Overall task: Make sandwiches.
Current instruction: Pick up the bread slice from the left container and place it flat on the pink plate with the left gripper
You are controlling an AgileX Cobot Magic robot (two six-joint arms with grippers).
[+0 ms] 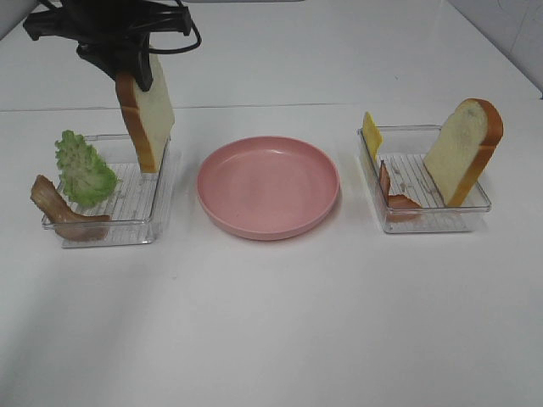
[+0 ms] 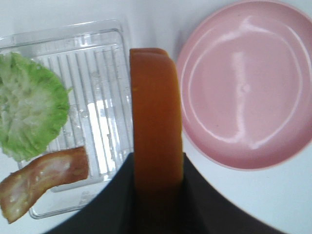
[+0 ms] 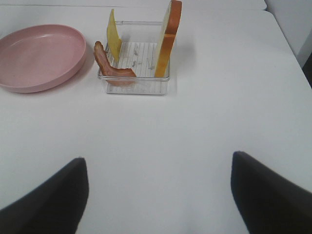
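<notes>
Two bread slices are on show, and the one that matters now, the first bread slice [image 1: 151, 119], is pinched on edge by my left tool [image 1: 129, 66] in the upper left of the high frame. It hangs over the right side of the left tray [image 1: 146, 231], where the lettuce [image 1: 83, 170] and a bacon strip [image 1: 64, 212] lie. From the left wrist view I see only its orange crust, between the tray and the pink plate [image 1: 268, 186]. I cannot tell whether its lower edge has cleared the tray wall, so I would lift straight up first. I judge the step to be laying this slice as the base, so I would carry it rightward to frame centre. There I would roll the wrist until the broad face points down, go low over the middle of the plate, and only then let go, so it lands flat and centred. My right tool [image 3: 158, 158] is spread wide and holds nothing over bare desk [image 3: 195, 126]. I would keep it there, short of the right tray [image 1: 424, 222] with its cheese [image 1: 372, 134], bacon and second slice [image 1: 465, 151].
</notes>
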